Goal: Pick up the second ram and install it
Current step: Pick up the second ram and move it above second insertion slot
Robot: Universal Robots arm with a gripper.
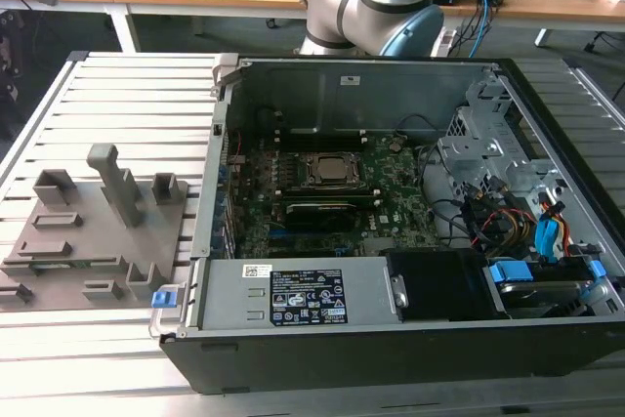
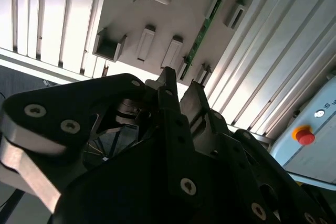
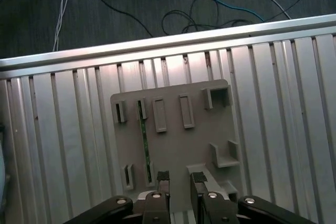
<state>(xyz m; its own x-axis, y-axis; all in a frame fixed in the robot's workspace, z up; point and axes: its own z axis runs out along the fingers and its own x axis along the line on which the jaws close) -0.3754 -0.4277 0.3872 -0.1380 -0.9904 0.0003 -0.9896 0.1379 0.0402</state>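
Nearest the first wrist view's camera, the gripper (image 3: 179, 176) hung over the near edge of the fixture (image 3: 199, 145). Its fingers (image 3: 163, 178) were parted by a narrow gap and had hold of nothing, and I judged it was lined up for the pick rather than making it. Just beyond the fingertips, the ram (image 3: 145, 142) stood on edge in a long slot of the fixture, presumably so its top edge could be pinched from above. The fixture's other pockets that I could see held nothing. In the exterior view the fixture (image 1: 59, 241) sat at the left of the frame. The open case (image 1: 293, 75) lay across the centre and right, with its lid off to give access from overhead. Inside it were the motherboard (image 1: 391, 202) and the CPU socket (image 1: 330, 171), with what looked like one dark stick already seated just below the socket.
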